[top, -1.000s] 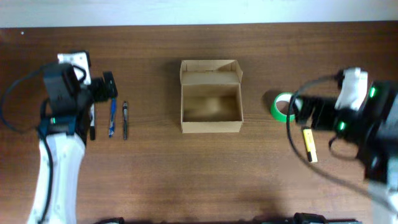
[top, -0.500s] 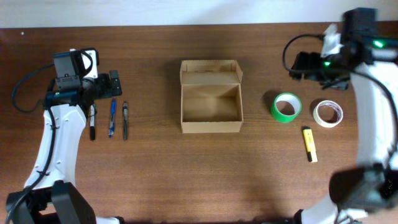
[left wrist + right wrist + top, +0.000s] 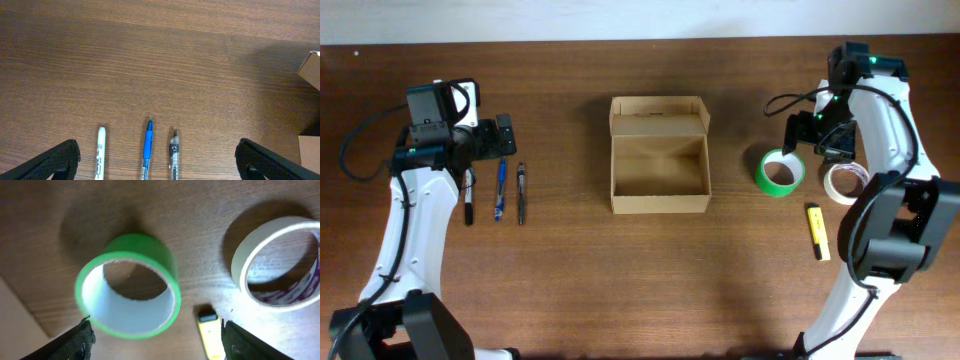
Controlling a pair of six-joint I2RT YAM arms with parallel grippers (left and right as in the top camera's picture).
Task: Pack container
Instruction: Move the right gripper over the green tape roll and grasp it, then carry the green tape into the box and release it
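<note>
The container (image 3: 660,155), a tan cardboard box, stands open at the table's middle with its flap lid folded back; its inside looks bare. A green tape roll (image 3: 780,172) lies to its right, seen large in the right wrist view (image 3: 127,287). My right gripper (image 3: 798,140) hovers over that roll, open (image 3: 160,342), its fingers on either side of the roll's near rim and holding nothing. My left gripper (image 3: 503,138) hangs open (image 3: 160,162) over the pens at the left, with nothing between its fingers (image 3: 55,160). A corner of the container (image 3: 311,70) shows at the right edge.
A white tape roll (image 3: 846,182) (image 3: 280,262) and a yellow highlighter (image 3: 818,232) (image 3: 210,335) lie right of the green roll. On the left lie a white-barrelled marker (image 3: 101,160) (image 3: 468,200), a blue pen (image 3: 147,150) (image 3: 501,190) and a clear pen (image 3: 173,155) (image 3: 521,193).
My right arm has come down from high above the table's right side and its gripper now hangs over the green roll, jaws slightly narrower. The left arm has held still over the last half second.
</note>
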